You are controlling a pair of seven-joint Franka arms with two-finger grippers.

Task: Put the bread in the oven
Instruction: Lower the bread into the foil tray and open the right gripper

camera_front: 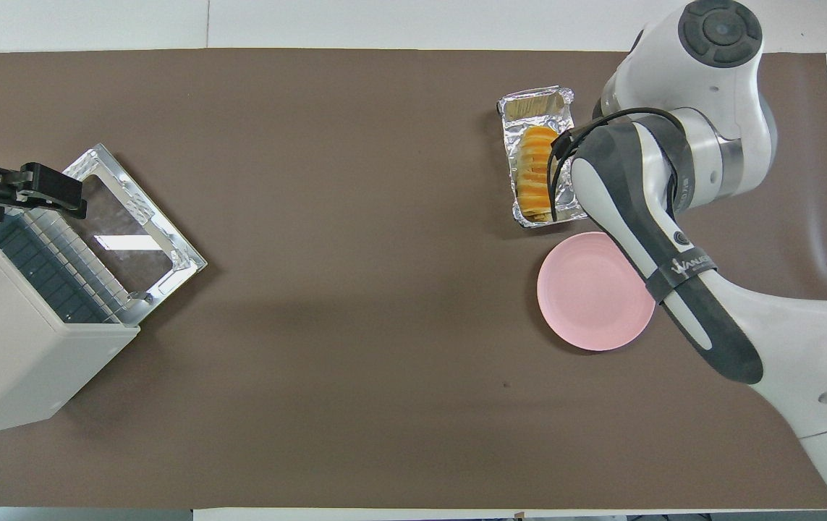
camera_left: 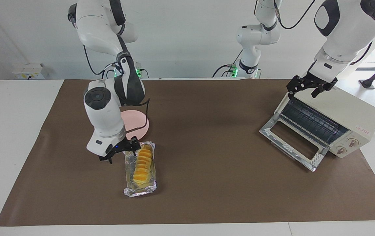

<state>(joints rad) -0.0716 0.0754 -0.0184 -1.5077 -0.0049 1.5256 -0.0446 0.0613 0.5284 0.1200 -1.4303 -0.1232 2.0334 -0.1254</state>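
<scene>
I see one bread (camera_left: 142,164), a row of slices lying in one foil tray (camera_left: 131,190) at lower left of the facing view. My right gripper (camera_left: 120,154) hangs spread wide and empty beside the tray's upper end. One pink plate (camera_left: 138,126) sits above it. One oven (camera_left: 354,119), door down, stands at right; my left gripper (camera_left: 307,88) waits wide over its top corner.

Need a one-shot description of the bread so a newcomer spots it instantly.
Start at the brown mat, toward the right arm's end of the table. There a crinkled silver foil tray lies just farther from the robots than the round pink plate. The bread lies in that tray: a row of overlapping yellow-orange slices, the only food there.
</scene>
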